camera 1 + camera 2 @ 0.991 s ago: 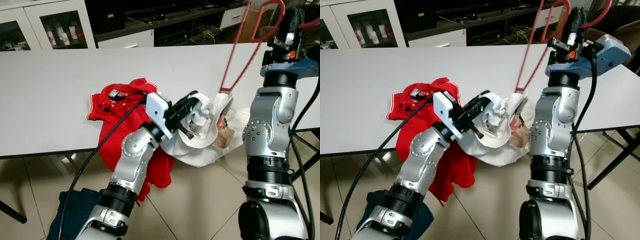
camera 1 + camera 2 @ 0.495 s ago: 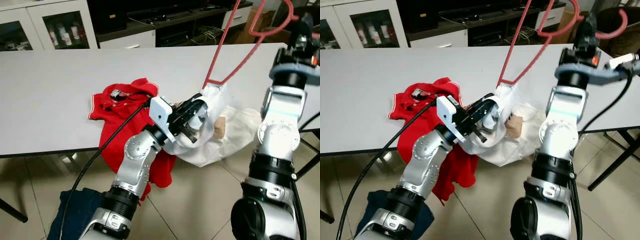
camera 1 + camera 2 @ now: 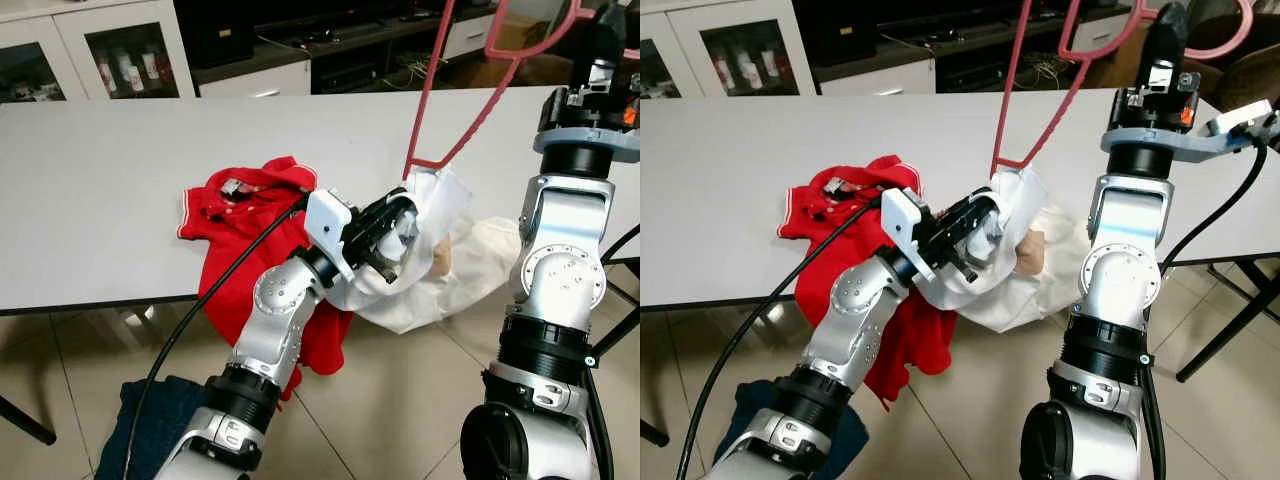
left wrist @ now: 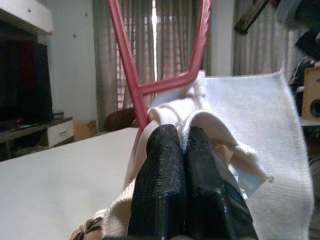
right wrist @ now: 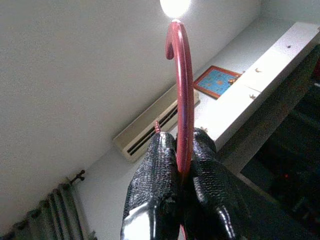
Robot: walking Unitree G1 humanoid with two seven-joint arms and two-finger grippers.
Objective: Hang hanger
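A red plastic hanger [image 3: 455, 110] is held up over the right side of the white table [image 3: 110, 180]. Its lower corner is tucked into a white garment [image 3: 440, 255] lying at the table's front edge. My right gripper [image 5: 177, 167] is shut on the hanger's hook [image 5: 181, 85], raised high at the top right. My left gripper [image 4: 181, 150] is shut on a fold of the white garment [image 4: 260, 125] just below the hanger's corner [image 4: 142, 92]. The garment's collar is lifted off the table.
A red polo shirt [image 3: 245, 215] lies on the table left of the white garment and drapes over the front edge. Dark blue cloth [image 3: 150, 425] sits on the tiled floor by my left arm. Cabinets and a TV stand [image 3: 300, 50] line the far wall.
The right arm has turned the hanger more upright and moved its lower corner toward the left gripper. The left gripper keeps its hold on the white garment, at about the same height.
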